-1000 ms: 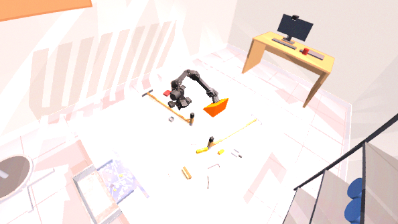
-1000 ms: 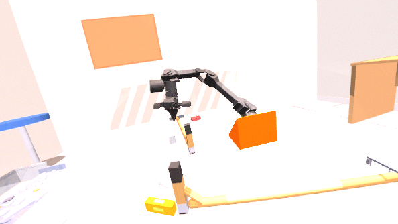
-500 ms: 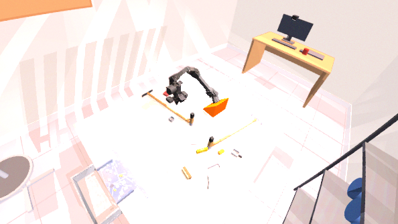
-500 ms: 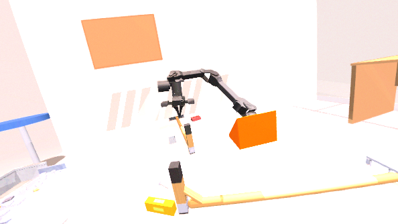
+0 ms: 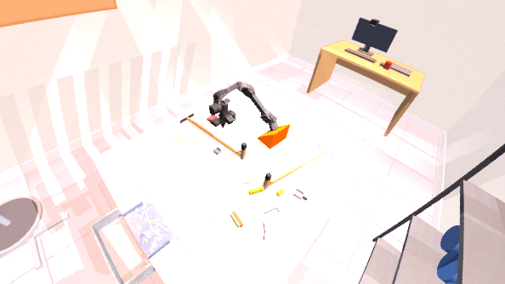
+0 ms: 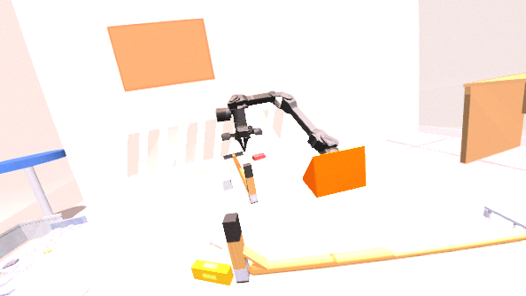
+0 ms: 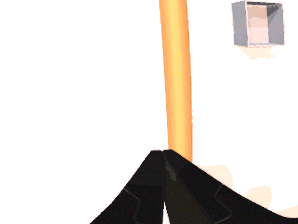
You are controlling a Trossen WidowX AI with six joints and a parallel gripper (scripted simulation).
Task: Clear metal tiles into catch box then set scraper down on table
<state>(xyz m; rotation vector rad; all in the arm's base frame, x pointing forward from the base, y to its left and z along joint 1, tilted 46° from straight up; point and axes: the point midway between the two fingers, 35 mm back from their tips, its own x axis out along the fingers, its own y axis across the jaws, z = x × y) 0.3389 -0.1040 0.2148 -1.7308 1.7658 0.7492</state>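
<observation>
The steel bench plate at the lower left in the top view bears several small pale and yellow pieces. The catch box stands at its outer end. A long scraper with an orange handle lies with its dark blade toward the back wall and an upright black-tipped grip at its near end. My gripper is shut and empty, over the handle near the blade end; the exact gap is unclear.
A small grey open box lies beside the handle. A red block lies behind. An orange wedge stands by the arm base. A second long-handled tool lies nearer the cameras.
</observation>
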